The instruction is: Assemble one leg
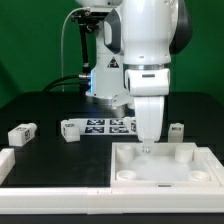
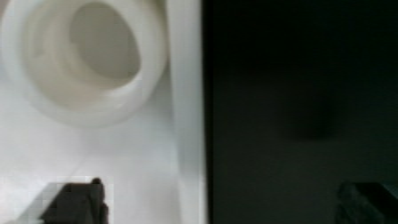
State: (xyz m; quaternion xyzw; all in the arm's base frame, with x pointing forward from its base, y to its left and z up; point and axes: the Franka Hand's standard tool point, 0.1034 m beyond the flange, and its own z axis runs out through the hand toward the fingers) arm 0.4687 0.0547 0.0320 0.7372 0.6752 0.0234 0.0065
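The large white tray with corner sockets lies at the front on the exterior view's right. My gripper hangs low over its far edge. In the wrist view my gripper is open: one dark fingertip is over the white tray and the other is over the black table, so the jaws straddle the tray's rim. A round socket of the tray lies just ahead. Four small white legs with tags lie on the table: one at the left, one left of the middle, one just behind my gripper, one at the right.
The marker board lies flat behind the tray, under the arm. A white bar runs along the table's front edge, with a short white piece at the exterior view's left. The arm's base stands behind.
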